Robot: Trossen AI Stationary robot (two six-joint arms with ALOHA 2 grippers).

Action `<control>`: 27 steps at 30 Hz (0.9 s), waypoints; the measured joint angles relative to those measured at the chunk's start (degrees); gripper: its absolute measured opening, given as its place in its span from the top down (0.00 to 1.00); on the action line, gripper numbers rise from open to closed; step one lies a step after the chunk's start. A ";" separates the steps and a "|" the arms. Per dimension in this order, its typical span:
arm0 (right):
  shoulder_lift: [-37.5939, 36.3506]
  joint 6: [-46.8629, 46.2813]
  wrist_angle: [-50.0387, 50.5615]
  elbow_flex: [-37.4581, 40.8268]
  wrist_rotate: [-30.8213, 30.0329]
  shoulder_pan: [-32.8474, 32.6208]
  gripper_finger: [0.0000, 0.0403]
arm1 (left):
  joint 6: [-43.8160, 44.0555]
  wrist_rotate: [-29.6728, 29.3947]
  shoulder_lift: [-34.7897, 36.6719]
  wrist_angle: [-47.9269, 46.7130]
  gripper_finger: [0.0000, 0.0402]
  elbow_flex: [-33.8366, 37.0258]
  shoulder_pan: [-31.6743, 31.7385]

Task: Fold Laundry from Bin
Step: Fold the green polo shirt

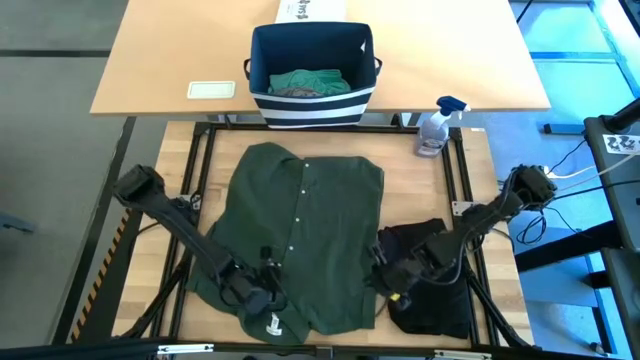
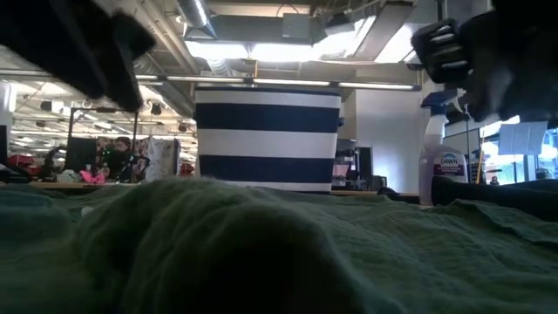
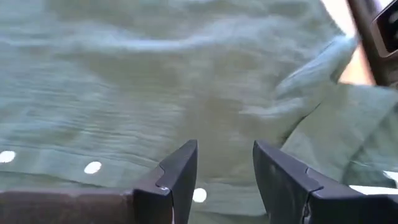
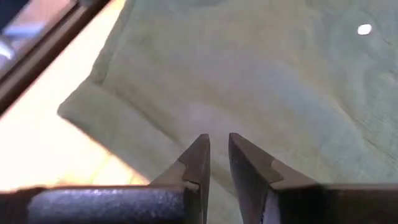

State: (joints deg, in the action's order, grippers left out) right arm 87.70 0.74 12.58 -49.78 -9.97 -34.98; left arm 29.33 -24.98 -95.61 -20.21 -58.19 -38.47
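On the wooden worktop [image 1: 420,185] a dark green button-front shirt [image 1: 305,225] is lying spread flat, buttons in a line. The left claw [image 1: 262,298] is hovering released over its near hem; the right claw [image 1: 385,278], fingers slightly apart, is gripping nothing. The striped bin [image 1: 312,75] is holding teal laundry [image 1: 308,80].

Dark green button-up shirt [image 1: 300,235] lies spread flat on the wooden table [image 1: 420,190]. Left gripper [image 1: 262,297] hovers over its near hem. Right gripper [image 1: 385,277] is at the shirt's side edge, black garment [image 1: 435,300] just beyond it. Far from both grippers: striped navy bin [image 1: 312,75] holding teal-green cloth [image 1: 310,80], spray bottle [image 1: 437,127] beside it.
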 joint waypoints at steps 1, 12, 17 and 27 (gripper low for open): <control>0.13 0.64 0.64 -0.01 -0.03 -0.68 0.84 | 0.10 0.82 -1.06 0.47 0.62 0.00 0.33; 10.21 5.75 -7.31 -0.09 0.15 -6.66 0.48 | 5.95 3.66 -3.83 1.62 0.62 0.04 3.00; 11.85 11.47 -4.23 -1.26 -6.21 -10.11 0.32 | 6.57 6.56 -3.81 1.64 0.62 -0.84 3.64; 13.22 14.79 -0.63 -1.35 -11.30 -11.87 0.29 | 5.40 1.59 -3.77 1.72 0.62 -4.98 3.58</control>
State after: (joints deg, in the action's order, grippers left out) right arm 100.92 15.53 11.95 -51.13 -21.27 -46.85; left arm 34.73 -23.38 -99.37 -18.48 -63.17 -34.89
